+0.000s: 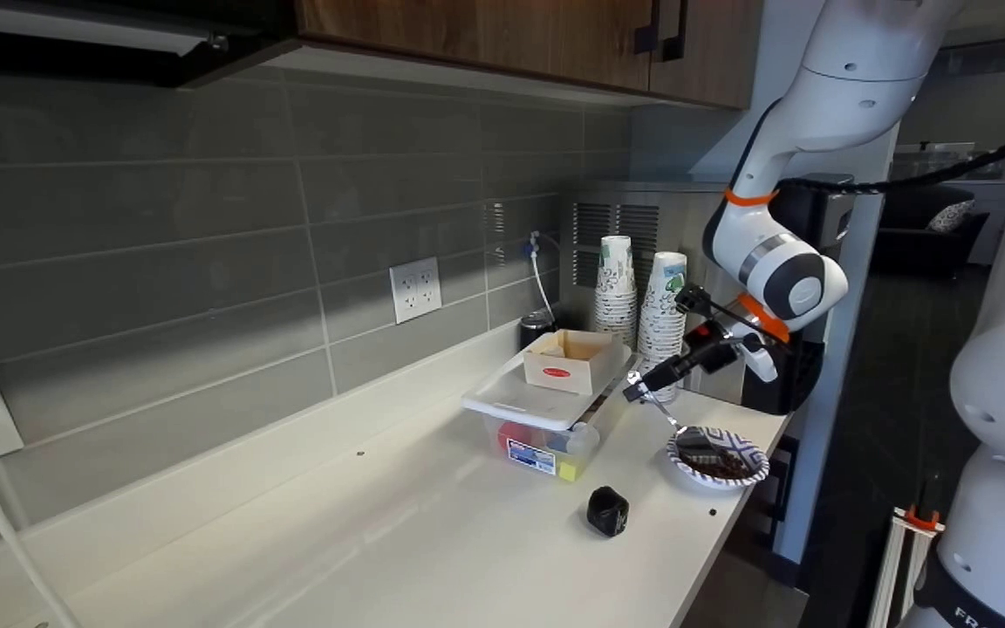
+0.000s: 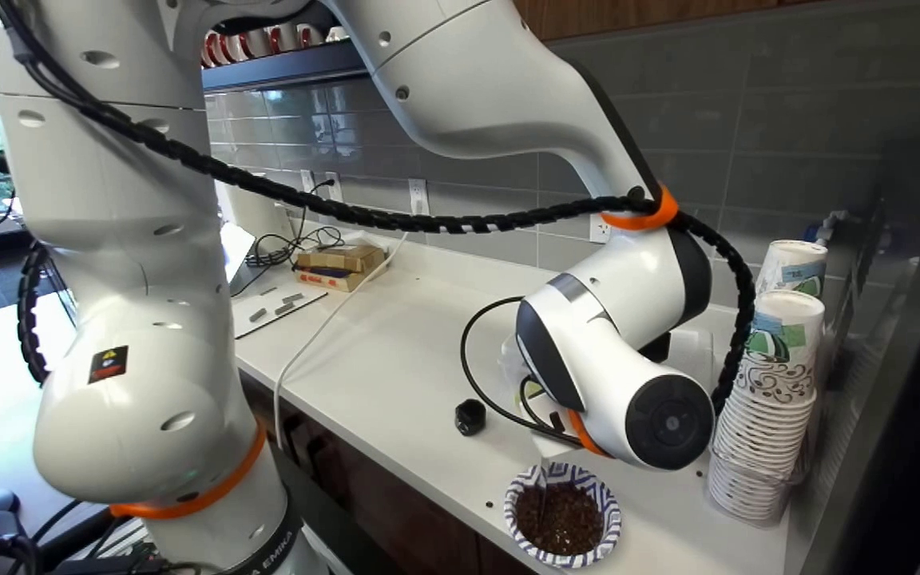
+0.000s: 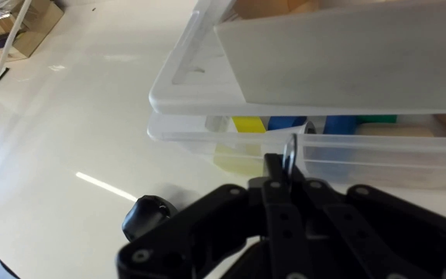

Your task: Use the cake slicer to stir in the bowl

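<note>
The bowl (image 1: pixel 757 478) is white with a blue-purple pattern and holds dark brown grains. It also shows in an exterior view (image 2: pixel 613 523), near the counter's edge. The cake slicer (image 1: pixel 696 445) has a thin silver handle and a dark blade. The blade is tilted down into the bowl, resting in or just over the grains. My gripper (image 1: pixel 634 391) is shut on the slicer's handle, above and beside the bowl. In the wrist view the gripper (image 3: pixel 281 164) shows the silver handle end (image 3: pixel 290 153) between its fingertips. The blade and bowl are out of the wrist view.
A clear plastic bin (image 1: pixel 546 445) with a white lid carries an open white box (image 1: pixel 555 371). Stacks of paper cups (image 1: pixel 661 305) stand behind the gripper. A small black object (image 1: pixel 608 512) lies on the counter (image 1: pixel 433 541). A few dark crumbs lie near the bowl.
</note>
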